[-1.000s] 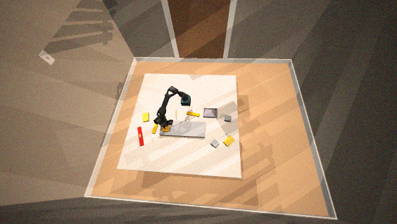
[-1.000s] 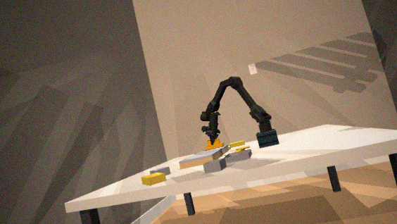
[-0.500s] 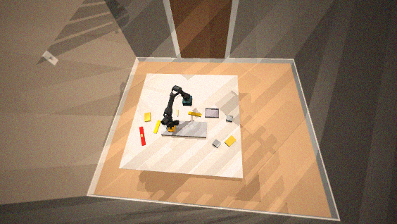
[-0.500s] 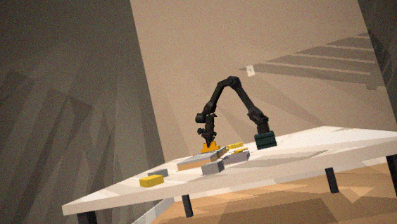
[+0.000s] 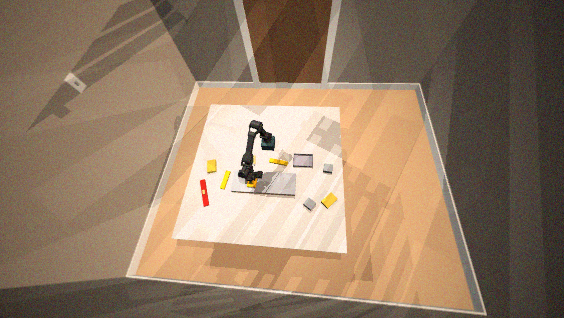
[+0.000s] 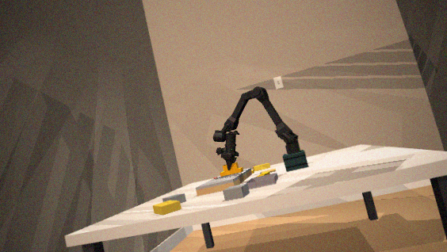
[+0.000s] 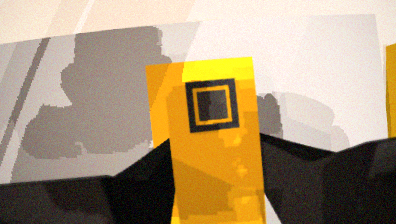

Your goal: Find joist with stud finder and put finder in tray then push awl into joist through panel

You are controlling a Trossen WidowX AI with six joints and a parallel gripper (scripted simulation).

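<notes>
My gripper [image 5: 253,179] [image 6: 230,168] is shut on the orange-yellow stud finder [image 5: 251,184] [image 6: 234,171] [image 7: 215,165], which is upright on or just above the panel. Its square window, framed in black, is dark in the wrist view. The grey floor panel [image 5: 284,185] [image 6: 215,186] [image 7: 320,50] lies flat; the finder is near its left end in the top view. The joist is hidden. The shallow grey-purple tray [image 5: 303,160] [image 6: 263,181] looks empty, behind the panel. A small orange piece [image 5: 254,160] stands partly behind the arm; I cannot tell whether it is the awl.
A yellow bar [image 5: 278,161] lies left of the tray. Another yellow bar [image 5: 225,180] [image 7: 391,92] lies off the panel's left end, with a red bar [image 5: 204,193] and a yellow block [image 5: 212,166] beyond. Grey blocks [image 5: 327,168] [image 5: 309,204] and a yellow block [image 5: 329,200] lie right.
</notes>
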